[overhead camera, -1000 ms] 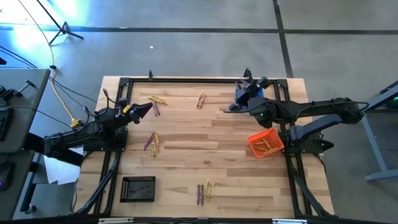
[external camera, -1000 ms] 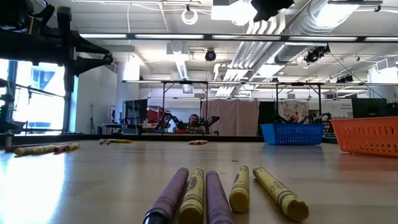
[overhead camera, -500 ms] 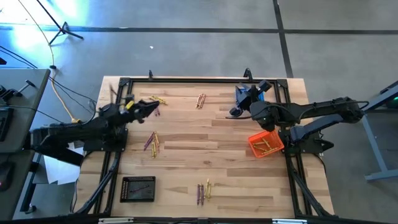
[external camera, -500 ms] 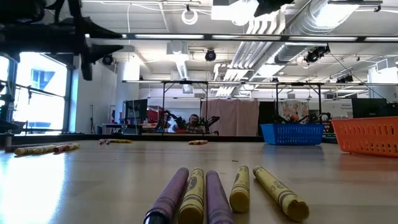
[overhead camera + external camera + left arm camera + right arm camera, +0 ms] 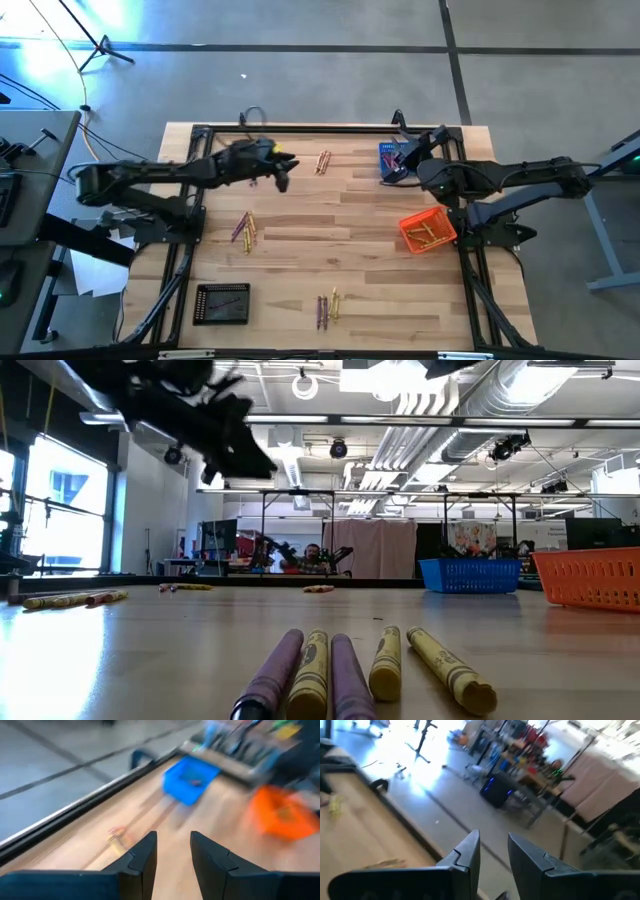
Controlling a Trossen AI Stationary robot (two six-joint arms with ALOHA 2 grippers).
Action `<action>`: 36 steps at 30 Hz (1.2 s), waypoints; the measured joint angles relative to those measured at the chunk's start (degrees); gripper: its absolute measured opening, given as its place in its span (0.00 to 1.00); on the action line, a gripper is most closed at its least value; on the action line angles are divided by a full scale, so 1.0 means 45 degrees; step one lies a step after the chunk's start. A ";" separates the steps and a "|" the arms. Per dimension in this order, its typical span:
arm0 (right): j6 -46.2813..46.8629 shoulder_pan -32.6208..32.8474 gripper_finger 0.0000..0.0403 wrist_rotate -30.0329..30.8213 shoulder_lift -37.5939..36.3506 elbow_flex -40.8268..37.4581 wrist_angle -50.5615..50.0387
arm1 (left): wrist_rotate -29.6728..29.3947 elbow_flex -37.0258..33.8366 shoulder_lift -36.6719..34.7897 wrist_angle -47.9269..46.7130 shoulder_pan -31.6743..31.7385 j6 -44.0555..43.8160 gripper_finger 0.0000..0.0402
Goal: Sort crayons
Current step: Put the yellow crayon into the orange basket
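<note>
Left gripper (image 5: 283,172), narrowly parted, held nothing; orange basket (image 5: 427,231) held some crayons, four clusters (image 5: 245,229) remained on tabletop (image 5: 350,260).

Bare wood at frame center and lower right is open; small blue mesh basket (image 5: 391,158) and orange mesh basket (image 5: 427,232) crowd right side, black mesh basket (image 5: 222,303) blocks lower left.

Bright ceiling lights and window glare in the low view; both wrist views are smeared with blur.
</note>
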 joint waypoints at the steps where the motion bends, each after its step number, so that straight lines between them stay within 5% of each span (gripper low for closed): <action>1: 0.0595 0.0000 0.21 -0.0248 -0.0123 0.0000 -0.0574 | -0.0221 0.0222 0.0499 -0.0275 0.0098 0.0151 0.26; 10: 0.4703 -0.0702 0.21 -0.2877 -0.0253 -0.0210 -0.3657 | -0.1340 0.1565 0.4133 -0.0277 0.0780 0.0538 0.26; 24: 0.4810 -0.1663 0.21 -0.3507 0.0422 -0.0384 -0.3667 | -0.2521 0.4336 0.8893 -0.0351 0.0908 0.0860 0.26; 36: 0.4558 -0.1938 0.21 -0.4065 0.0422 -0.0384 -0.3754 | -0.3237 0.6028 0.9889 -0.0884 0.0999 0.0993 0.26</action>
